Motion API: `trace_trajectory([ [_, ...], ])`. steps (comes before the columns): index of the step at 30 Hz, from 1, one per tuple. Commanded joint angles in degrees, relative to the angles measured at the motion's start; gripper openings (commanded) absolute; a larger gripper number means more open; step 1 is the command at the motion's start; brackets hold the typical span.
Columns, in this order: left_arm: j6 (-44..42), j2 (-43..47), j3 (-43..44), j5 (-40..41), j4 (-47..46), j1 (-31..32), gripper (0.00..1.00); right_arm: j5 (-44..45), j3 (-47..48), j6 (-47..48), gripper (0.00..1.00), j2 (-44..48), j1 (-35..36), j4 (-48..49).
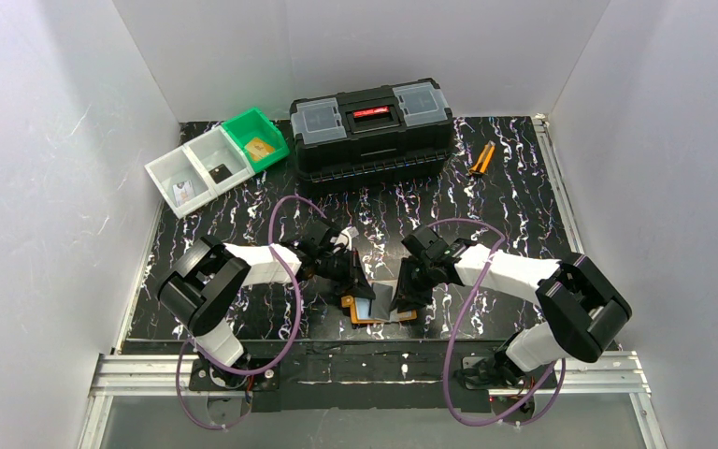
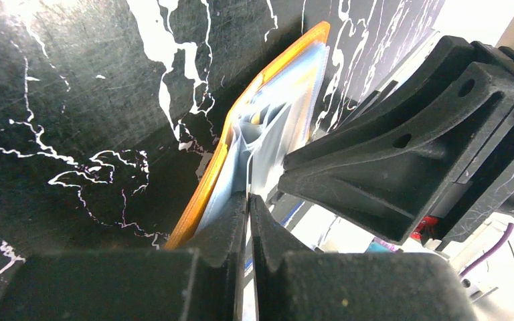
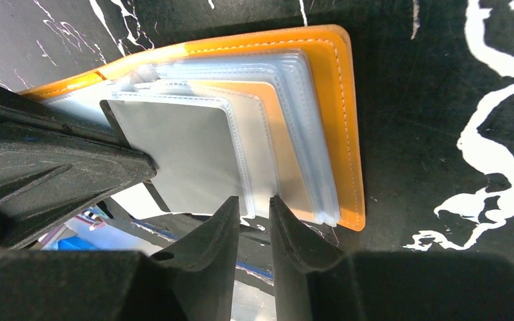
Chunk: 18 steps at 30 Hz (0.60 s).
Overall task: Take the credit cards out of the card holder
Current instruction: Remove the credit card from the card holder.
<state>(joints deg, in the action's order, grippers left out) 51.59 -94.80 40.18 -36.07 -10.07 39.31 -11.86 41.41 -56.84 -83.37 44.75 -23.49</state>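
The left arm (image 1: 252,262) and right arm (image 1: 509,269) reach inward, meeting by the middle of the desk's (image 1: 524,187) near edge. The left pincer (image 2: 249,197) is squeezed tight; the right pincer (image 3: 254,204) has a small gap.

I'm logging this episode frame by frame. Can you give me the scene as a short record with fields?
card holder: orange, lying open on the table, clear sleeves fanned
left gripper: appears shut on a sleeve edge
right gripper: slightly open at the sleeves' corner
cards: one seems to sit in the front sleeve; others unclear
background: black toolbox, white bins, green bin, utility knife
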Motion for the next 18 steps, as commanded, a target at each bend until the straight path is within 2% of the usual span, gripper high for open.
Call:
trace_trajectory([
  [1, -1.27, 1.97, -0.06, -0.49, 1.7, -0.98, 0.0, 7.73, -1.64, 2.04, 0.32, -1.91, -0.46, -5.88],
  [9, -2.33, 2.95, -0.02, -0.72, 3.14, -1.37, 0.0, 8.25, -0.73, 2.35, 0.15, -2.78, -0.46, -6.73],
  [18, -3.93, 3.16, 0.35, -0.64, 5.57, -1.88, 0.0, 8.61, -0.49, 2.35, 0.13, -1.93, -0.46, -7.32],
])
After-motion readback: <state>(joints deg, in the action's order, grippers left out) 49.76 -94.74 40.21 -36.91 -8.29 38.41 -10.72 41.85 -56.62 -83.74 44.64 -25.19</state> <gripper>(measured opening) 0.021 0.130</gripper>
